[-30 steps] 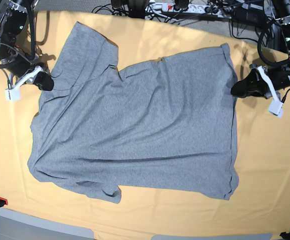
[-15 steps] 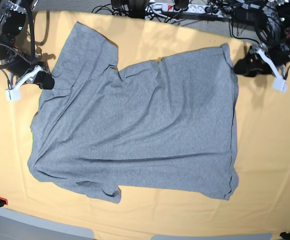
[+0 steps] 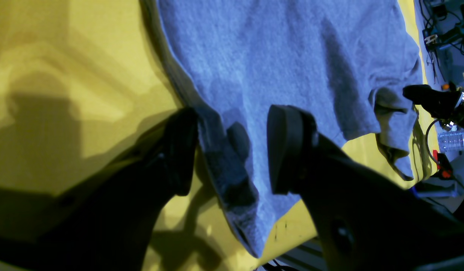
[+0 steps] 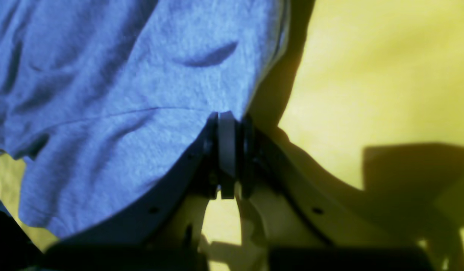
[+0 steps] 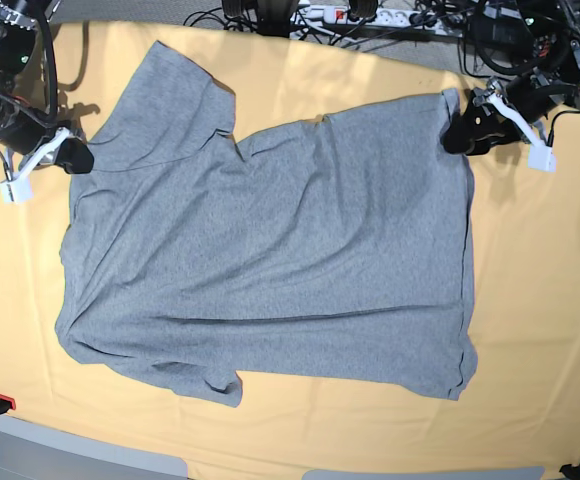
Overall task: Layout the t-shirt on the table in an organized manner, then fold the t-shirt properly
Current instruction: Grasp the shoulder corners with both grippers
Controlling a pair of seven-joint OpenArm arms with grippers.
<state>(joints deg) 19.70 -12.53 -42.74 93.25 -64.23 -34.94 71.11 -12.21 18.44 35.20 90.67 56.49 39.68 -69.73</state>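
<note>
The grey t-shirt (image 5: 270, 250) lies spread plain side up on the yellow table (image 5: 550, 320), with wrinkles and a folded-under corner at the near left. My left gripper (image 5: 458, 135) is at the shirt's far right corner. In the left wrist view it (image 3: 232, 150) stands open, its fingers (image 3: 288, 146) straddling the hem edge of the t-shirt (image 3: 292, 56). My right gripper (image 5: 75, 158) is at the shirt's left edge. In the right wrist view it (image 4: 227, 116) is shut on a pinch of the t-shirt (image 4: 123, 75).
Cables and a power strip (image 5: 350, 15) run along the table's far edge. A red-tipped object (image 5: 0, 403) sits at the near left corner. The table's front edge (image 5: 370, 470) runs along the bottom of the base view.
My left gripper has moved from the far part of the shirt's right edge to its far right corner and has opened. My right gripper has shifted slightly left, drawing the shirt's edge with it.
</note>
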